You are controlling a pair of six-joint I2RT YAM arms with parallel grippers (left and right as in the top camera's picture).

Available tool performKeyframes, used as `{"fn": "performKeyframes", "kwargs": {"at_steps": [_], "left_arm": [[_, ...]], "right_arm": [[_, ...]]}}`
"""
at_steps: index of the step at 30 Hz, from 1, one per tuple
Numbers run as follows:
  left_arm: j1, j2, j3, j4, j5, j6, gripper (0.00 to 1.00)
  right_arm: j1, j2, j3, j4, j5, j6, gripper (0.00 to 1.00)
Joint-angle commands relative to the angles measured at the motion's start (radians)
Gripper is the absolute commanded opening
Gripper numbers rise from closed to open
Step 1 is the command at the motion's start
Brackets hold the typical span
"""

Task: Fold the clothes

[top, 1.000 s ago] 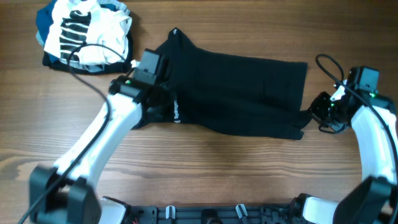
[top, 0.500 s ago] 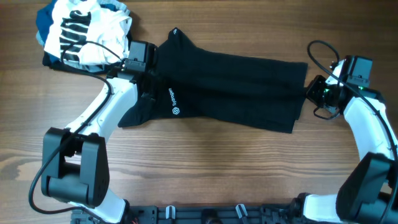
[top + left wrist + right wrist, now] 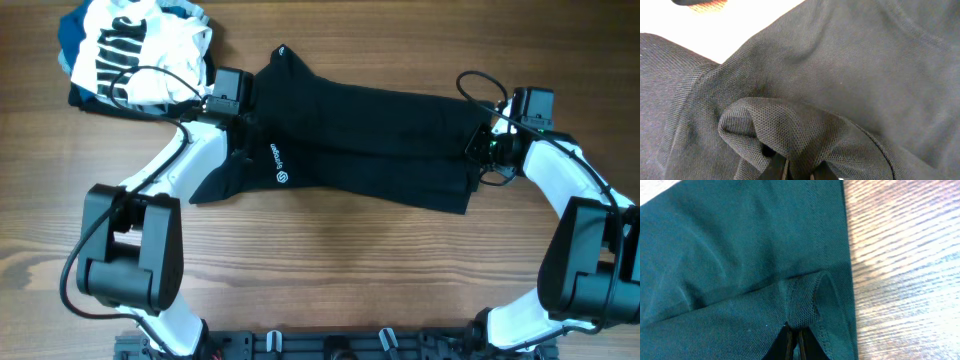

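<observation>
The black garment (image 3: 370, 140) lies folded lengthwise across the table's middle, its white logo and lettering (image 3: 280, 168) near its left end. My left gripper (image 3: 240, 135) is shut on a bunched fold of the black fabric (image 3: 790, 135) at the garment's left end. My right gripper (image 3: 484, 148) is shut on a pinched fold of the fabric (image 3: 805, 305) at the garment's right hem, next to the bare wood (image 3: 905, 270).
A pile of white striped clothing (image 3: 150, 50) on blue folded clothing (image 3: 75, 40) sits at the back left, close to my left arm. Cables loop over both wrists.
Both grippers carried the garment's near edge toward the back, folding it over. The right gripper moved left and back with the hem; the left end now shows the logo on top.
</observation>
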Motion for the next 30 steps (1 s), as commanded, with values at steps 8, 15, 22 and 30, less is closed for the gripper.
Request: {"fn": "performKeyframes", "kwargs": {"at_steps": [8,15,22,30], "left_arm": [[0.009,-0.003,0.016,-0.032,-0.034,0.051,0.04],[0.009,-0.102,0.016,-0.1,-0.018,0.051,0.04],[0.006,-0.101,0.016,-0.104,0.002,0.051,0.04],[0.006,-0.101,0.016,-0.104,0.018,0.051,0.04]], "right_arm": [[-0.027,-0.098,0.022,-0.063,-0.084,-0.048,0.04],[-0.026,-0.332,0.082,-0.125,-0.083,-0.1,0.34],[-0.026,-0.269,0.081,-0.173,-0.09,-0.108,0.96],[0.077,-0.098,0.08,-0.127,-0.074,-0.151,0.7]]}}
